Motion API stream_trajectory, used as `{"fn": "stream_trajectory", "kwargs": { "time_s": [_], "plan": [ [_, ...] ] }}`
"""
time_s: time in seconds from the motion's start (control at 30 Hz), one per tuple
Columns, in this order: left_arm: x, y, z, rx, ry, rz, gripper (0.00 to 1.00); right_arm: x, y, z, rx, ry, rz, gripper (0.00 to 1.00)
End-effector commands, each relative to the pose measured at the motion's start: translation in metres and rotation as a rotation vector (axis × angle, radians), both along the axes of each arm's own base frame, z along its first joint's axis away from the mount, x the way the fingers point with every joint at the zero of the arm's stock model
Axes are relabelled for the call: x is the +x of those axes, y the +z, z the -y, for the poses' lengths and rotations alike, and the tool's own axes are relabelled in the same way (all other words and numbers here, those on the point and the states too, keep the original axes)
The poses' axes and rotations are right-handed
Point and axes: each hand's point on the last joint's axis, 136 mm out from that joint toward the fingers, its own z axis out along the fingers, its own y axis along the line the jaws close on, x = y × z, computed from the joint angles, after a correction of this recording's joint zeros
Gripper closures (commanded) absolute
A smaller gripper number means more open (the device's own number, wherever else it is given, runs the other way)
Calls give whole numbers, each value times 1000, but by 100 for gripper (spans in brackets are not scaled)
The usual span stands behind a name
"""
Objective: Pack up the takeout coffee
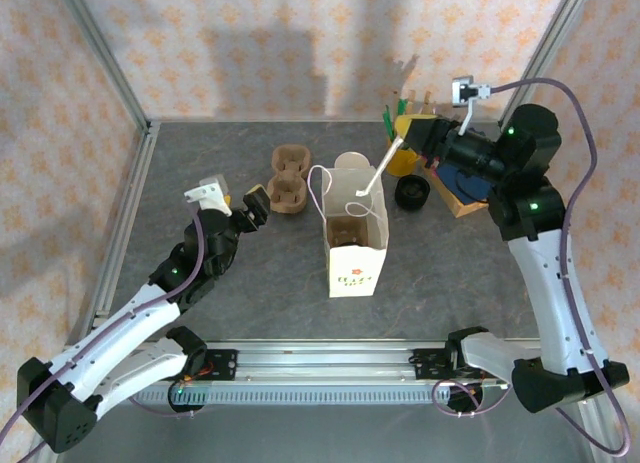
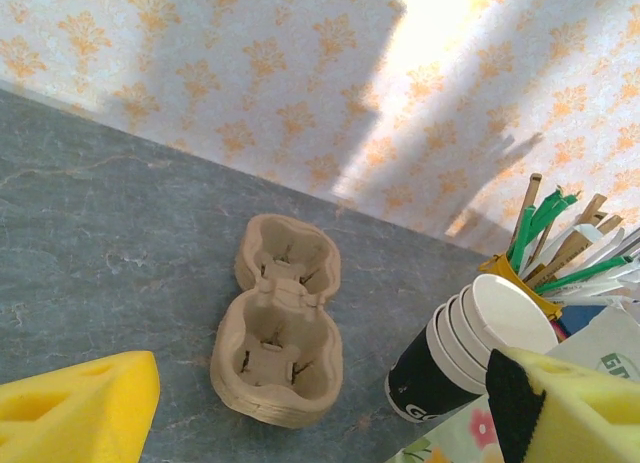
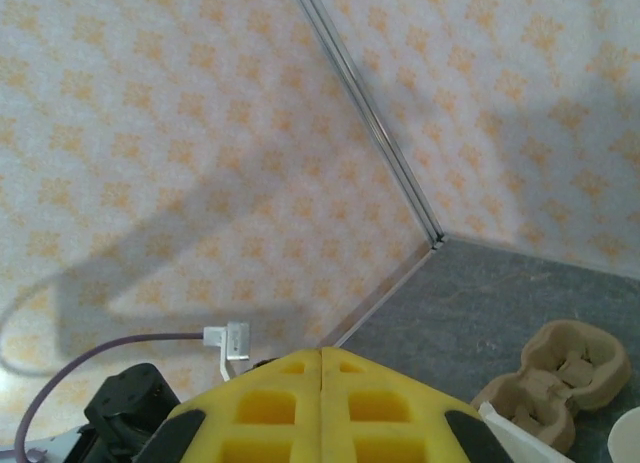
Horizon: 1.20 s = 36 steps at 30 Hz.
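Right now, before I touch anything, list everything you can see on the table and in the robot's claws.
paper bag: one, cream, table centre, open on top
bagged carrier: one, brown, inside the bag
carrier stack: one, brown pulp, left of the bag
takeout coffee: one, black lid, right of the bag
cup stack: one, white with a dark band, behind the bag
yellow cup: one, holds sticks and straws, back right
tray: one, wooden, blue contents, far right
white stick: one, slanting over the bag
left claw: open, near the carrier stack
right claw: shut, apparently on the white stick
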Motion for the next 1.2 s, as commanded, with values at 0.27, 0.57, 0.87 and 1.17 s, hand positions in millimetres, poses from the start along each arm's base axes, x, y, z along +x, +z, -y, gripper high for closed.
{"fn": "stream_trajectory", "kwargs": {
  "time_s": [0.27, 0.57, 0.87, 1.17],
  "plan": [
    [-3, -5, -8, 15, 22, 5, 13, 24, -45, -23, -60, 1, -44, 100],
    [-4, -12, -8, 16, 22, -3, 13, 48, -114, -36, -187, -31, -181, 100],
    [-6, -11, -14, 37, 45, 1, 12, 52, -160, -41, -311, -28, -273, 90],
    [-6, -7, -15, 45, 44, 15, 12, 50, -132, -24, -352, -128, -189, 39]
  ]
}}
